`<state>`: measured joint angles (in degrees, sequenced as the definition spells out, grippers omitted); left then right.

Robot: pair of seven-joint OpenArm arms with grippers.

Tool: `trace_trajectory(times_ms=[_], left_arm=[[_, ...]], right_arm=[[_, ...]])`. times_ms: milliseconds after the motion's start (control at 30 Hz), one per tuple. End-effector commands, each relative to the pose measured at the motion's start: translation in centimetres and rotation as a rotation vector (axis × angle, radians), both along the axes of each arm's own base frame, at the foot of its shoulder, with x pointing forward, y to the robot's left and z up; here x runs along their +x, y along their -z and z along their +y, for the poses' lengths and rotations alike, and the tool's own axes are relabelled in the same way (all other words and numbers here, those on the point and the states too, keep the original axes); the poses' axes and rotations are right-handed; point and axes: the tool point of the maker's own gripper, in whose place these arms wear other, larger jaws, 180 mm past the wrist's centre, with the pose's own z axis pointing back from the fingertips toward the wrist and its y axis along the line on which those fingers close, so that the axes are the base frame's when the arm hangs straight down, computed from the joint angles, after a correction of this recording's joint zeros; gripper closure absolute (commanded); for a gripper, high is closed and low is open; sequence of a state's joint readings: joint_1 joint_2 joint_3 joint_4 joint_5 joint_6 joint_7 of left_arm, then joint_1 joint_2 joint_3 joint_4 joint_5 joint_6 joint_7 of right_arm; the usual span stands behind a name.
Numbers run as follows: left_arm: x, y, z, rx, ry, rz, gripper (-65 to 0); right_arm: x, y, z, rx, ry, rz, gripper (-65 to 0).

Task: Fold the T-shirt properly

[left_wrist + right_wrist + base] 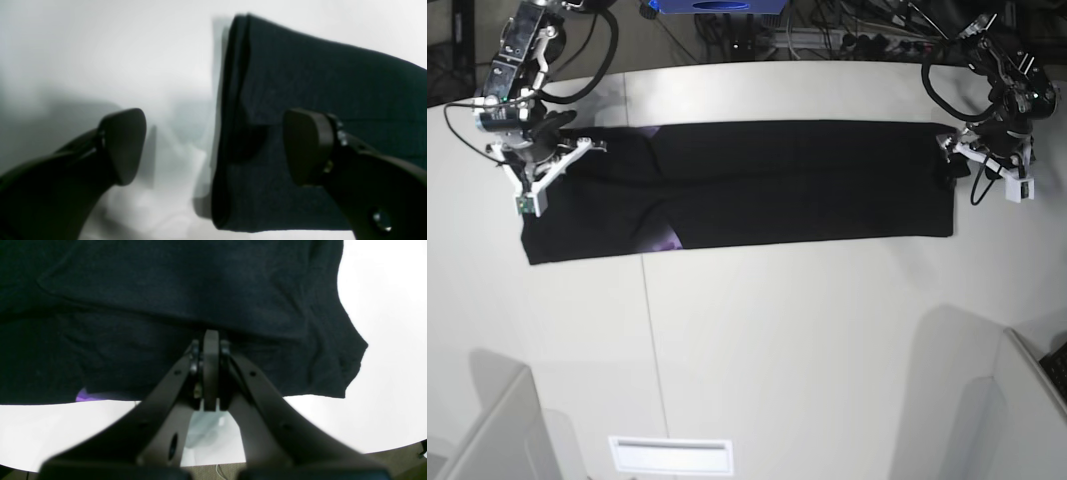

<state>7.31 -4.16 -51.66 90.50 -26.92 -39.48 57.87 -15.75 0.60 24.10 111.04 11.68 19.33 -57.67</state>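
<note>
Right gripper [555, 160] sits at the left end of the base view, jaws pressed together with no gap; it lies over the T-shirt [737, 185], and whether cloth is pinched cannot be told. The T-shirt lies as a long black band across the far part of the table [777, 330], a purple mark [667, 240] showing at its near edge. At the right end, the left gripper [213, 146] stands wide apart, straddling the folded edge and holding nothing. In my judgement, the next fold needs both ends gripped squarely and edges kept aligned. Ample bare table lies nearer the camera; the far rim is close.
</note>
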Motion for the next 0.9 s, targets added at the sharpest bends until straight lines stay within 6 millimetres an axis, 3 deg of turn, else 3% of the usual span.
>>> trace_trajectory(times_ms=[0,133,300,633,700,867], left_arm=[[1.1,-1.0,0.2,0.007,0.016,-0.045,-59.9],[1.9,0.3,-1.3,-0.031,0.051,-0.022,-60.1],[2.6,1.3,-1.8,-0.08,0.043,-0.015,-60.1],[1.4,3.0,-2.3,-0.116,0.035,0.032,-59.7],[0.8,3.4,-2.3,-0.122,0.033,0.047,-56.4],[0.3,3.7,-2.4,-0.124,0.032,0.058,-35.4]], right_arm=[[1.0,-1.1,-0.1,-0.006,-0.003,-0.049,0.0],[1.2,-1.2,-0.1,-0.005,-0.003,-0.054,0.0],[1.2,-1.2,-0.1,-0.004,-0.003,-0.054,0.0],[1.3,-1.3,-0.1,-0.004,-0.003,-0.057,0.0],[1.5,-1.3,-0.1,-0.004,-0.003,-0.06,0.0],[1.7,-1.5,-0.1,-0.004,-0.003,-0.066,0.0]])
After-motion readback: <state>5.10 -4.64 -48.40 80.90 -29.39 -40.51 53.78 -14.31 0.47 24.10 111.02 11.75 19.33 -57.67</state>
